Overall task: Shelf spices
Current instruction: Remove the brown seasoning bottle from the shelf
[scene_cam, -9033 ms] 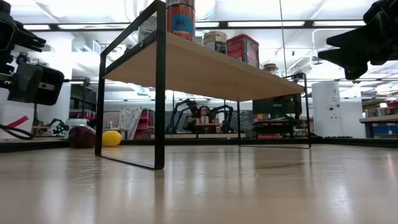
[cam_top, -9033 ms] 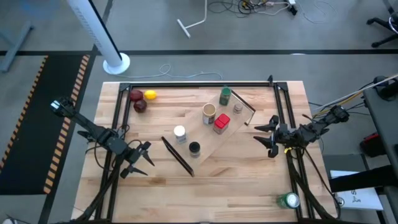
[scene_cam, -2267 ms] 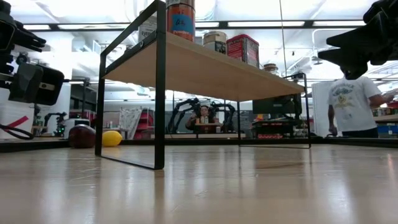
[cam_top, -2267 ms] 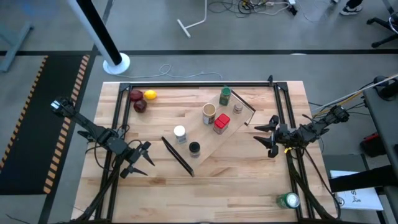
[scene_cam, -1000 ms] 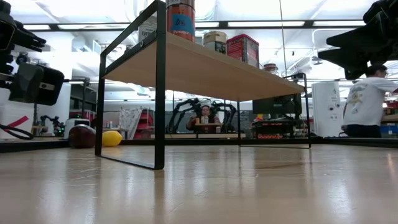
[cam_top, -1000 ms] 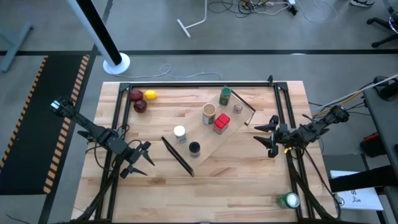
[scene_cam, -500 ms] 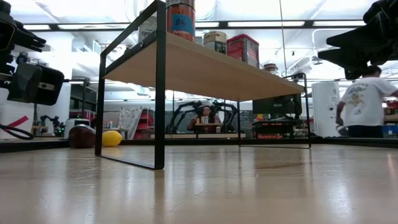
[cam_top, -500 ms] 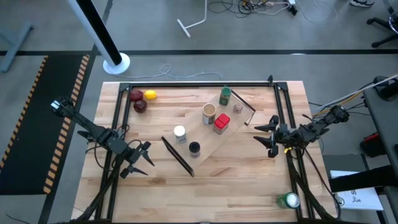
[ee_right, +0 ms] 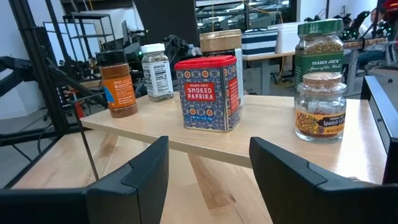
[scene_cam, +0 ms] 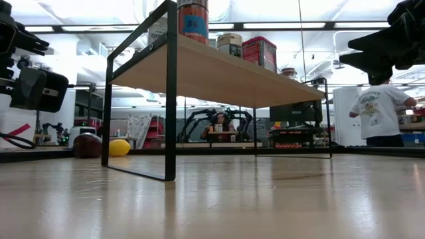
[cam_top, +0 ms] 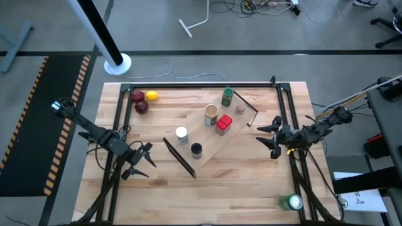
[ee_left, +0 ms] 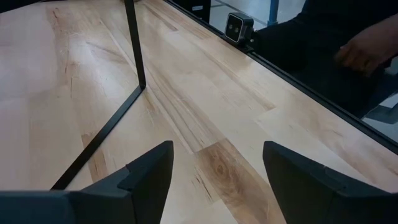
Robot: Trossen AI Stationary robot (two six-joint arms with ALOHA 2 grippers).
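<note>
With all six spices [ee_right: 208,92] standing on the shelf [cam_top: 213,145], shelving looks finished; both grippers, left [cam_top: 142,161] and right [cam_top: 269,137], hover spread and empty.

1. Two dark red fruits [cam_top: 139,102] and a yellow fruit [cam_top: 151,96] are seen together near the table's far left corner.
2. A green-and-white round can [cam_top: 292,202] is placed at the near right edge of the wooden tabletop [cam_top: 163,176].
3. A person in a white shirt [scene_cam: 376,113] is seen in the room behind.
</note>
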